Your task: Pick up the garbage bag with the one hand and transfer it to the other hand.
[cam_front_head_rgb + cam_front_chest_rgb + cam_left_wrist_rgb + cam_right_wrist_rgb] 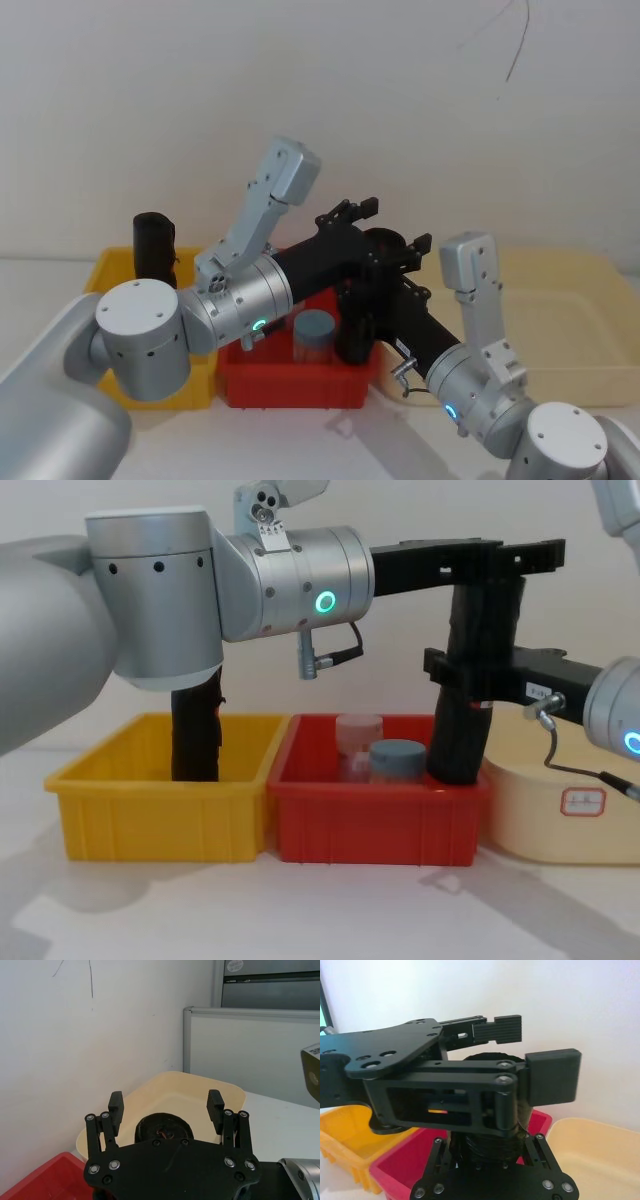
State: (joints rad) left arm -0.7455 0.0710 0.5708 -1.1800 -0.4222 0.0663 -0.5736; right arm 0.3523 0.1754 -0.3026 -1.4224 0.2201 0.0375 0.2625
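The garbage bag (462,735), a tall black cylinder of tightly rolled plastic with a ribbed side, stands upright at the right end of a glossy red plastic bin (375,825). Its foot sits below the bin's rim, so whether it touches the floor of the bin cannot be told. The right gripper (468,675) reaches in from the right and is clenched around the middle of the roll. The left gripper (165,1105) comes across from the left at the level of the roll's top, released, with its flat ribbed pads (115,1102) spread to either side of the round end and clear of it. Two squat jars, one clear (358,742) and one with a grey cap (397,760), stand in the same bin just beside the roll. A second black roll (195,735) stands in the yellow bin (150,815) to the left. A smooth, rounded cream tub (560,820) sits to the right, all on the white desk (330,910).
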